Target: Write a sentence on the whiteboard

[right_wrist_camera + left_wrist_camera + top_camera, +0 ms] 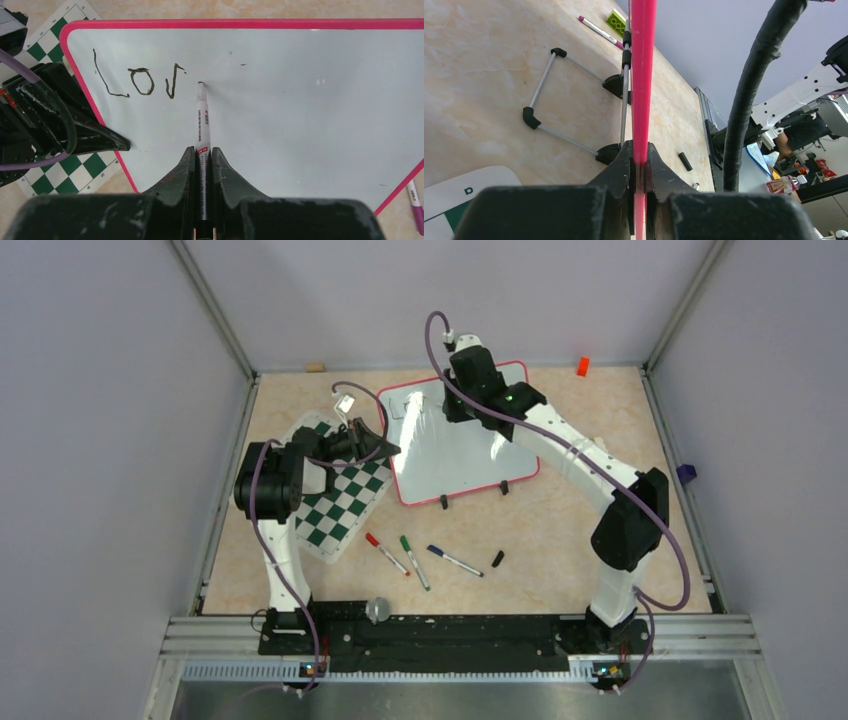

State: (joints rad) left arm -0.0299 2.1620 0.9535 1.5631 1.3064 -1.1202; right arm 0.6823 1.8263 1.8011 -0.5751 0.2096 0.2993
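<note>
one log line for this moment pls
step: writing | left gripper: shut on whiteboard frame | right gripper: shut on marker, tip on board | sentence: only "Lov" written

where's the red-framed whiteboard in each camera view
top external: glossy white rectangular whiteboard with thin red frame, upper centre, tilted.
left wrist: edge-on, a vertical red strip at centre.
right wrist: fills most of the picture.
shared landmark: green-and-white checkered mat beside its left edge.
</note>
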